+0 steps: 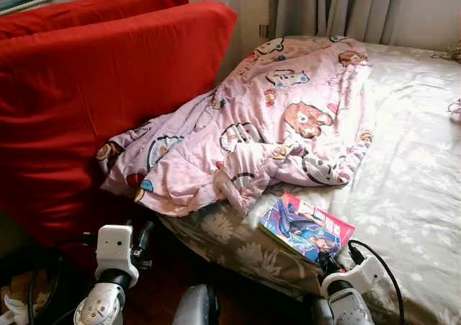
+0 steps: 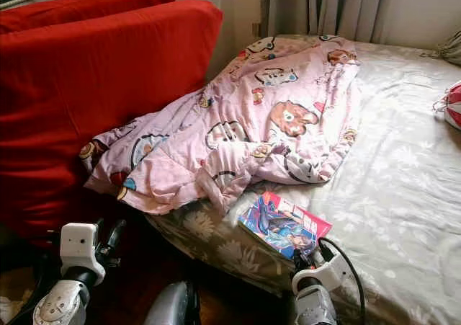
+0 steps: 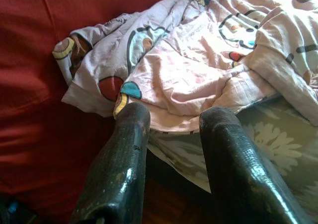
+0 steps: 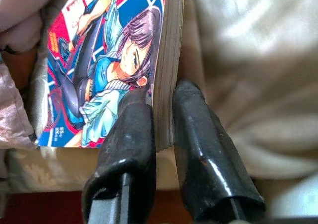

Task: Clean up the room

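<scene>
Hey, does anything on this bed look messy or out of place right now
Yes. The pink cartoon-print blanket lies crumpled in a heap against the red cushions instead of spread flat. A comic book sits askew at the bed's edge, with the right gripper closed on its corner.

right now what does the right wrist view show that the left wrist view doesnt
Right wrist alone: the right gripper clamped on the edge of a comic book, one finger on its cover, one against the page edge, over the pale floral sheet.

Left wrist alone: the left gripper open and empty, a red cushion, and the blanket's spread-out cartoon print.

Both: the blanket and the sheet.
</scene>
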